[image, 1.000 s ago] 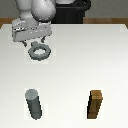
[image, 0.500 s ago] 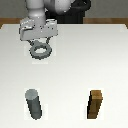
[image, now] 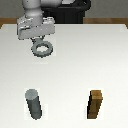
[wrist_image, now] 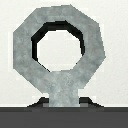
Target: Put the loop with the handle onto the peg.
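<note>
fingers clenched on ring [image: 42,49] tab, gripper [image: 36,39] holding it at table level, on table's [image: 70,70] far half. peg [image: 33,104] near front edge; judge: centre hole over peg, keep ring level.

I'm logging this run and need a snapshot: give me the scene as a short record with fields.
pincer: above the table, near the exterior view's left
loop with the handle: lies on the table, its tab between the pincer's fingers
peg: upright, bare, nearer the camera
wooden block: upright, apart from the peg, towards the exterior view's right
</note>
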Available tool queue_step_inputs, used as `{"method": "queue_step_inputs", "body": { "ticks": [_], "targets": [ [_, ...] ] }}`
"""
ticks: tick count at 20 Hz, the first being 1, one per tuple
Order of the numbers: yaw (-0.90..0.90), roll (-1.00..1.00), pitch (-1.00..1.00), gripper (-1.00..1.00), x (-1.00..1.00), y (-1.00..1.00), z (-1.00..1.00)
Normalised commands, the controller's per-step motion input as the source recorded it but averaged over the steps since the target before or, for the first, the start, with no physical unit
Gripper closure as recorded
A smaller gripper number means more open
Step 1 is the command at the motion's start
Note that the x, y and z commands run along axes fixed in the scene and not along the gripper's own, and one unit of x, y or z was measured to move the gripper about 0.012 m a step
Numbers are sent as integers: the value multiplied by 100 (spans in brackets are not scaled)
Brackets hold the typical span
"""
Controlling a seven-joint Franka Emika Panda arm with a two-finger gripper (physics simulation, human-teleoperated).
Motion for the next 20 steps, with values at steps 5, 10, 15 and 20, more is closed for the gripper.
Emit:
{"method": "queue_step_inputs", "body": {
  "ticks": [5, 10, 15, 20],
  "targets": [
    [0, 0, 0, 100, 0, 0, 20],
    [0, 0, 0, 100, 0, 0, 100],
    [0, 0, 0, 100, 0, 0, 100],
    [0, 0, 0, 100, 3, -40, 20]
  ]
}}
